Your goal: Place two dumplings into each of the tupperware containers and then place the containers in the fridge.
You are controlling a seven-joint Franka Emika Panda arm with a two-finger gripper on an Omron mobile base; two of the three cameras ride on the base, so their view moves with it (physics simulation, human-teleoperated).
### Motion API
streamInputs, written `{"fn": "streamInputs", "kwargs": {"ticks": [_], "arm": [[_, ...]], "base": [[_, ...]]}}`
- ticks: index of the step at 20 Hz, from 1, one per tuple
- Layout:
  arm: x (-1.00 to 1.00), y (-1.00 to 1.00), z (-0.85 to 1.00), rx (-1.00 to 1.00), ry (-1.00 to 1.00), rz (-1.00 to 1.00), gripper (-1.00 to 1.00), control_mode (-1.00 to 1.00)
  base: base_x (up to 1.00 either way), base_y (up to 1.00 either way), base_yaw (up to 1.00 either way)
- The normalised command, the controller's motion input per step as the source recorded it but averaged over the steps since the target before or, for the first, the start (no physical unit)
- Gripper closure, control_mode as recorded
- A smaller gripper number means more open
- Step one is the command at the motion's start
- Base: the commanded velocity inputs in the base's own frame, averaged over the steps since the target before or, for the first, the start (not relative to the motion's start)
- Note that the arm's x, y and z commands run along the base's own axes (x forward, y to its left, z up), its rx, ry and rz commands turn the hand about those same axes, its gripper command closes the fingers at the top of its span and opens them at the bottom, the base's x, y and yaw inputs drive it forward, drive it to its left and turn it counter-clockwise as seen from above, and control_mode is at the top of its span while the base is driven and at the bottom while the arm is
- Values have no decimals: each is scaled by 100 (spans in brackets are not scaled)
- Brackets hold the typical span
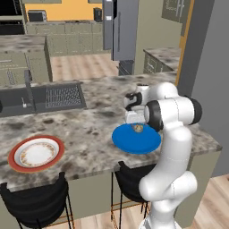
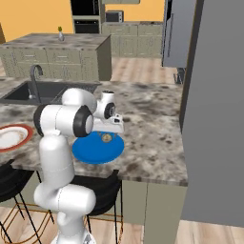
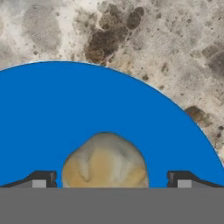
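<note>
- The gripper [image 3: 108, 179] hangs right over the flat round blue disc [image 3: 65, 113] on the counter [image 3: 166, 39], pointing straight down, jaws spread wide and gripping nothing.
- One dumpling [image 3: 105, 162] (pale tan, crinkly lump) sits directly below the gripper, right between the two finger tips [image 3: 41, 179], with blue showing on both sides of it, so the tips aren't touching it.
- From the left base view, the same dumpling [image 1: 138, 128] lies on the blue disc [image 1: 134, 142] just under the hand; from the right base view, it [image 2: 106, 138] is at the far part of the disc [image 2: 95, 151], tucked below the white hand.
- The disc is flat on the speckled stone counter [image 1: 89, 125], near its front edge.
- Well off to the gripper's left, along the same counter, sits the white plate with a red-orange rim [image 1: 36, 153]; looks bare from here.
- Beyond the gripper and to its left, there's a dark sink [image 1: 42, 98] with a faucet set into the counter.
- The fridge [image 1: 120, 29] (tall grey steel thing) stands well beyond the gripper, across the wooden floor; can't tell from here whether its doors are ajar.
- Two black stools [image 1: 38, 201] are tucked under the counter's near edge, below the gripper's level.
</note>
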Motion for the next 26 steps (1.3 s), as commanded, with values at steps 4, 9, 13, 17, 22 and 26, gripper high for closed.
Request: {"fn": "streamInputs", "kwargs": {"ticks": [4,9,13,17,22,26], "arm": [[-40,7,-2,0,0,0,-100,-100],[-14,2,-9,0,0,0,-100,-100],[16,1,-22,0,0,0,-100,-100],[11,2,-16,0,0,0,100,-100],[1,1,11,0,7,0,100,-100],[-39,13,97,0,4,0,100,-100]], "base": [[0,0,0],[0,0,0],[0,0,0],[0,0,0],[0,0,0],[0,0,0]]}}
